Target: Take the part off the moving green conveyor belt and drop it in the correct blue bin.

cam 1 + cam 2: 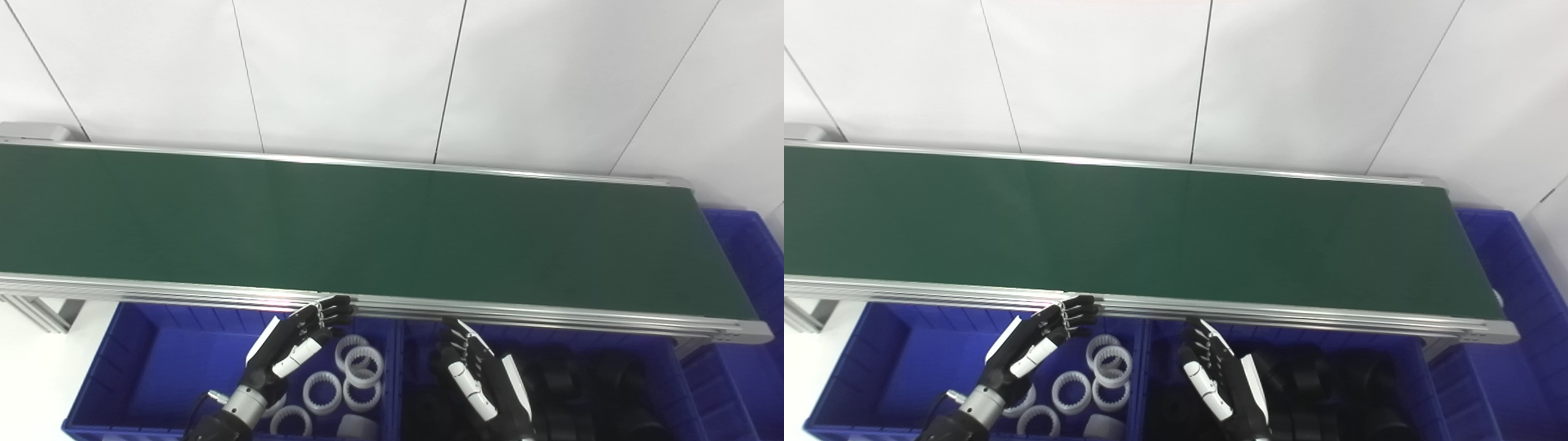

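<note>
Left eye view: the green conveyor belt (380, 239) carries no part. At six o'clock, the left hand (294, 343) hovers over the left blue bin (128, 367) of white rings (323, 392), fingers spread, grasping nothing. The right hand (481, 376) hangs released over the right blue bin (612, 392).

Right eye view: that bin's black parts (1335, 392) are dim, seemingly rings. A third bin (1507, 269) sits at three o'clock.

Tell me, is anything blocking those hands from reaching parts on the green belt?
No part is on the green belt now. Both the left hand and right hand hover over the blue bins; only the belt's near rail lies between.
</note>
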